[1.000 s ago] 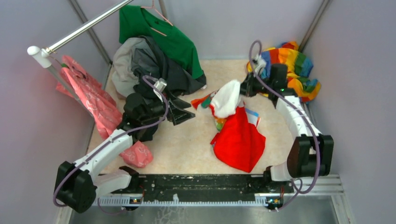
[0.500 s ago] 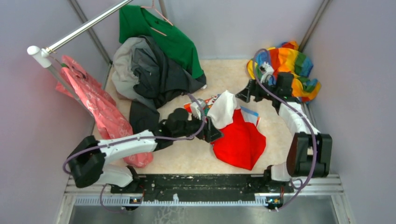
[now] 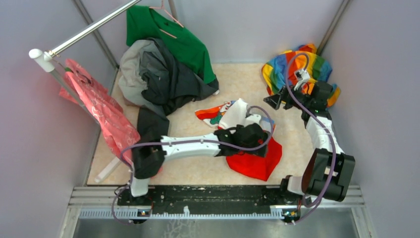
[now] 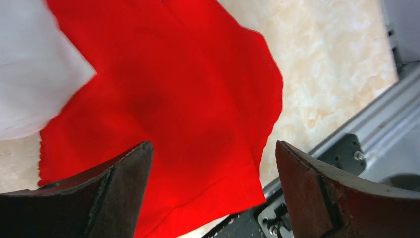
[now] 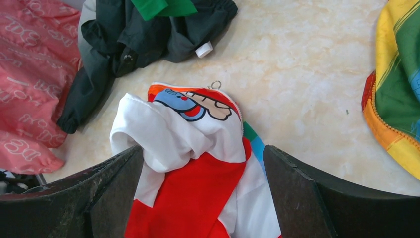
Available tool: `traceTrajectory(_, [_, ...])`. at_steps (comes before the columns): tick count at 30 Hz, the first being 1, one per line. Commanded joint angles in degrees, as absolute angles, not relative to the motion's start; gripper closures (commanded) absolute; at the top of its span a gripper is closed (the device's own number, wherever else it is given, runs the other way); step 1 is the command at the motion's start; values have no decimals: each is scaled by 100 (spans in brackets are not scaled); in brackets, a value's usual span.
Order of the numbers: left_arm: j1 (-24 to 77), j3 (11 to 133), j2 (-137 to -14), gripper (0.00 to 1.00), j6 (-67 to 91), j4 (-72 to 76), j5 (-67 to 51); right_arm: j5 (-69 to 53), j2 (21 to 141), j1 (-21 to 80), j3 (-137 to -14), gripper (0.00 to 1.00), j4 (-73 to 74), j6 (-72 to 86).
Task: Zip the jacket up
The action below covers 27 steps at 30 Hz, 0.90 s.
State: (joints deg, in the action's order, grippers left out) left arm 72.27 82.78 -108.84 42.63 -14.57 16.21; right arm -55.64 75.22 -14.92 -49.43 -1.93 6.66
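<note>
Crumpled rather than laid flat, the jacket point(image 3: 257, 161) sits in a heap at the middle of the worktop point(image 3: 198, 166). Its red hood point(image 4: 173, 89) spills toward the near edge, and the white and printed panels are bunched on the far side. A small metal ring point(image 5: 215, 85), probably the zipper pull, pokes out at the far rim of the heap, but the zipper strip itself is mostly buried.

The left gripper point(image 3: 250, 136) hangs spread and empty just above the hood. Closing there would likely catch only hood cloth, and a pull could drag the whole heap toward the near rail or fold the front further under. The two zipper sides cannot be seen lined up, so any zipping attempt now risks jamming.

The right gripper point(image 3: 275, 101), also spread and empty, sits beside the rainbow cloth point(image 3: 297, 64) at the far right. A second ago it was pinching the white part and holding it up. It has since let go and drawn back, and the jacket has slumped. The left arm has meanwhile swung across from the dark grey garment point(image 3: 163, 74).
</note>
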Motion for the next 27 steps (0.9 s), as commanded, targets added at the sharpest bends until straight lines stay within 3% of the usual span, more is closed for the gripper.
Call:
traceTrajectory(1, [7413, 9574, -11759, 2, 4446, -2949, 2156, -5740, 7545, -1521, -4982, 9, -512, 653])
traceTrajectory(6, [7470, 11080, -12887, 3, 4250, -4328, 2258, -5702, 7564, -1529, -5017, 9, -435, 596])
traceTrajectory(9, [7471, 11301, -13146, 8, 4147, -4576, 2192, -5667, 7559, -1529, -5021, 9, -405, 554])
traceTrajectory(13, [7471, 10838, -12876, 28, 4008, -4310, 2147, -5659, 7568, -1538, -5027, 9, -396, 536])
traceTrajectory(18, [7450, 9967, -12150, 82, 3362, -3489, 2129, -5642, 7560, -1543, -5027, 9, -354, 474])
traceTrajectory(20, [7432, 9557, -11715, 95, 2871, -3138, 2093, -5634, 7536, -1546, -5023, 9, -320, 394])
traceTrajectory(22, [7404, 9010, -11139, 100, 2091, -2558, 1877, -5675, 7503, -1548, -5009, 10, -283, 237])
traceTrajectory(27, [6927, 7533, -9373, 100, 188, -1610, 304, -6245, 7375, -1553, -4727, 13, -513, -409])
